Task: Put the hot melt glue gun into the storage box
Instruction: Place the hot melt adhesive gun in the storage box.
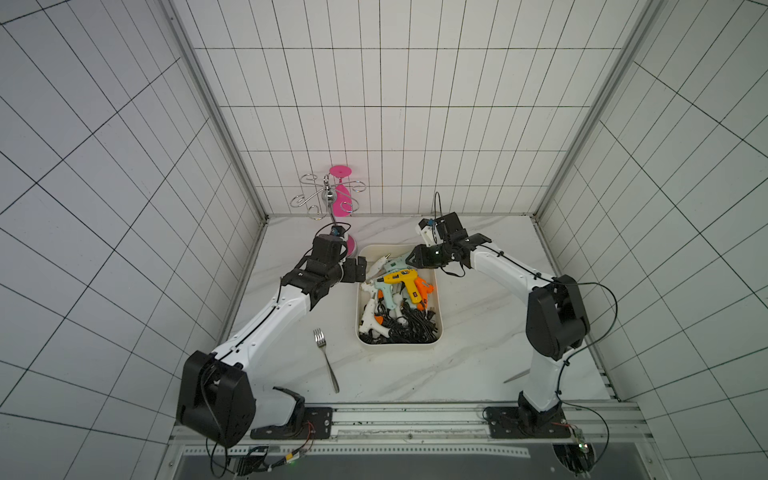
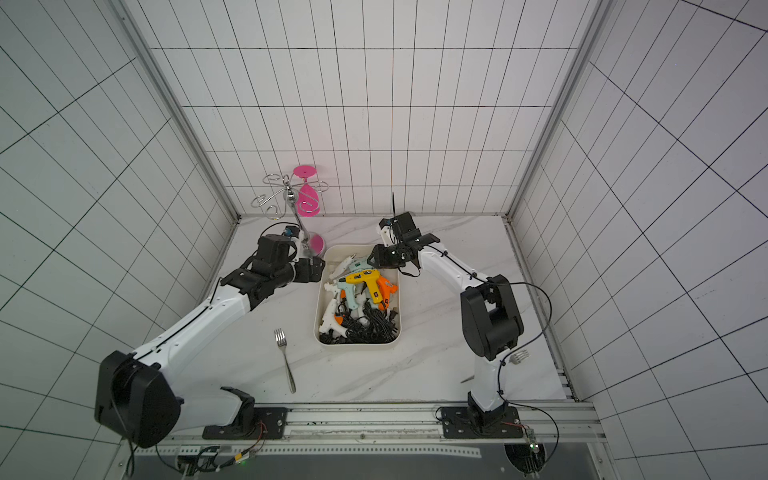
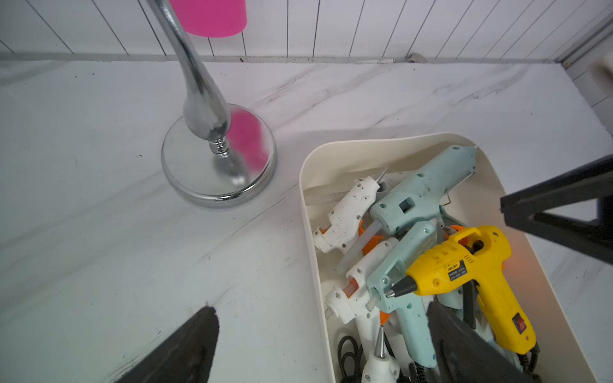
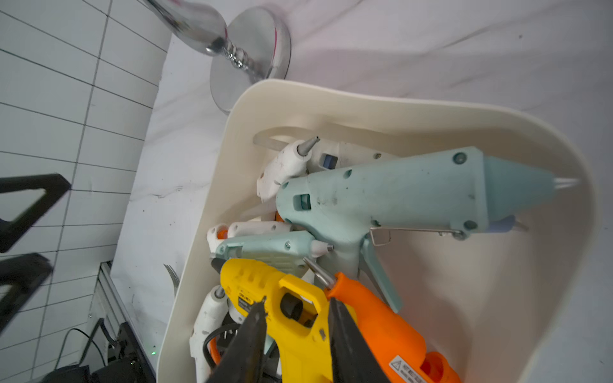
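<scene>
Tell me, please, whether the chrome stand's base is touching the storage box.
Apart. The left wrist view shows a strip of bare marble table between the chrome stand's base and the storage box wall.

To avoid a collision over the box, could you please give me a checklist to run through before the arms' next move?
1. Left gripper open and empty: ok; it straddles the box wall.
2. Right gripper grip: cannot tell; its fingers flank the yellow gun, contact unclear.
3. Guns inside box: ok; none on the table.
4. Gap between grippers: ok; apart in both top views.
5. Stand clearance: cannot tell; its base sits close beside the left arm.
6. Fork clear of arms: ok.
</scene>
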`<state>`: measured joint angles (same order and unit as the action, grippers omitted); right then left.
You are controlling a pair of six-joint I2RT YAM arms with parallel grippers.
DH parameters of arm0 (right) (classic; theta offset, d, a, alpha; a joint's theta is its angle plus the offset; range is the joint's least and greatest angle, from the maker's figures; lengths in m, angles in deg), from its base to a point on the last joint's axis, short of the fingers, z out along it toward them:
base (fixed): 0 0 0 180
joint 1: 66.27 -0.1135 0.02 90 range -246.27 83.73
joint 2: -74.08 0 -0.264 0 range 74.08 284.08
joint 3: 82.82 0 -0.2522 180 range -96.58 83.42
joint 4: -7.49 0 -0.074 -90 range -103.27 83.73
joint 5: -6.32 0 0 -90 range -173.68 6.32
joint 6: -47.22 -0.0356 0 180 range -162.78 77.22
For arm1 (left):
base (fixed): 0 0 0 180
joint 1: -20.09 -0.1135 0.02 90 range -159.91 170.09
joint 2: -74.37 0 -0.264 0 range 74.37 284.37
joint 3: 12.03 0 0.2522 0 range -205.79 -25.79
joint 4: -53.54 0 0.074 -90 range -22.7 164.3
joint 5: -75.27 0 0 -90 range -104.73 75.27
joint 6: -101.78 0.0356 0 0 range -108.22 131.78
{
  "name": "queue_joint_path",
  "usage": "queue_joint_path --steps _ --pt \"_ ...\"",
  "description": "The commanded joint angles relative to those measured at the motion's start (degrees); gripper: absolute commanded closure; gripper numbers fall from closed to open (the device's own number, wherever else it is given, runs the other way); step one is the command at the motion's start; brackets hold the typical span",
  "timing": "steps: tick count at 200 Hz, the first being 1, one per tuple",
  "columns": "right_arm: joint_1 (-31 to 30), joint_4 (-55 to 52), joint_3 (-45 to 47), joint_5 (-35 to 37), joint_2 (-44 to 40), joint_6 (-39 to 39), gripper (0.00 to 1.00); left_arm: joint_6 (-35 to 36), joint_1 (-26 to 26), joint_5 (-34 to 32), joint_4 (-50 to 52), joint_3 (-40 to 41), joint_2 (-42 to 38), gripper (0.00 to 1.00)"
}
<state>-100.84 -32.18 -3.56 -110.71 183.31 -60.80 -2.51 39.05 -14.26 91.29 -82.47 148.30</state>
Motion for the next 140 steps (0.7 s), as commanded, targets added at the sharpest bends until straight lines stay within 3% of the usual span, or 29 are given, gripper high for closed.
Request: queue_joint_path --steps 1,37,65,104,140 --pt "-3.32 -5.69 1.95 3.26 1.22 4.03 0.68 -4.00 -1.62 3.39 -7.69 3.16 -3.50 0.01" --pt "-5.79 -6.21 11.60 9.23 -2.15 5.99 0.72 -3.23 -2.00 3.57 -5.34 3.95 -3.10 0.01" --pt "-6.57 -7.46 16.07 15.02 -5.41 8.94 0.72 -1.66 -1.81 8.12 -5.49 3.65 -1.36 0.01" --pt "-6.55 -5.73 16.63 19.43 -11.09 8.48 0.64 -1.51 1.51 13.71 -6.31 0.81 3.73 0.01" --pt "0.54 -6.15 7.52 4.95 -10.13 2.93 0.60 1.04 10.35 12.10 -5.77 -4.47 12.79 0.02"
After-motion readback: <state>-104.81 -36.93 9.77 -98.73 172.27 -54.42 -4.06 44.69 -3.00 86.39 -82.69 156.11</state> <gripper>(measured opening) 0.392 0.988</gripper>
